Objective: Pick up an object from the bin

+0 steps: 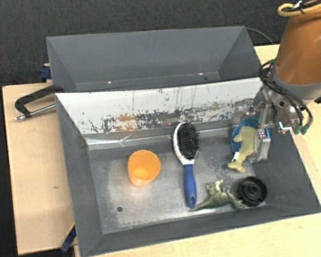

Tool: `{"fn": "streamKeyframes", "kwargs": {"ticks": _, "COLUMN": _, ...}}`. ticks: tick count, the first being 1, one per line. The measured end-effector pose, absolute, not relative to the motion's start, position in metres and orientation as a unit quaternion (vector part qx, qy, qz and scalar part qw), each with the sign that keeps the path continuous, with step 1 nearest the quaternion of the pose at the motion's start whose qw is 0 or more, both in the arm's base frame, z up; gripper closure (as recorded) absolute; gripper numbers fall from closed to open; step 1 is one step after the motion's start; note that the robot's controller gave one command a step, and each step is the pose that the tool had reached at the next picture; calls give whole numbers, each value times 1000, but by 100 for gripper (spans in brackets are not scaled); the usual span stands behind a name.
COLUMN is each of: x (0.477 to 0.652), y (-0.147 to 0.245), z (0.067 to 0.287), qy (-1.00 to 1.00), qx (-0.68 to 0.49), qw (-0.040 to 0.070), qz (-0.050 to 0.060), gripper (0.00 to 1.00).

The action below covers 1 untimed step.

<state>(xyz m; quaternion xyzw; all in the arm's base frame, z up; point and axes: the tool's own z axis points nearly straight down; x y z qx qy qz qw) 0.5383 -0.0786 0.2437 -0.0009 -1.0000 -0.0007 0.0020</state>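
**binwatcher:** So what's the gripper (260,138) doing, open or clamped on something?

**kuka_fan:** Honestly can't tell from this angle. It's down inside the bin (101,218), close to the right wall and a bit nearer the back edge than the front. A pale yellow toy figure (242,149) sits right against its left side, looks like it's touching, but I can't say whether it's actually gripped. There's also a small blue thing (245,125) just behind the figure, partly hidden.

**binwatcher:** Anything crowding it?

**kuka_fan:** A black round thing (252,191) and a green toy dinosaur (214,196) lie side by side by the front edge, near the front-right corner, just in front of the figure. A hairbrush (186,151) with a blue handle lies mid-bin, head toward the back wall. An orange cup (143,167) sits left of it, well apart from the gripper.
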Motion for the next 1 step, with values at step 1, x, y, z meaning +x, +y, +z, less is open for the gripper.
{"fn": "streamKeyframes", "kwargs": {"ticks": 1, "x": 540, "y": -78, "z": 247, "qy": -1000, "qx": 0, "qw": -2, "qz": 0, "gripper": 100}}
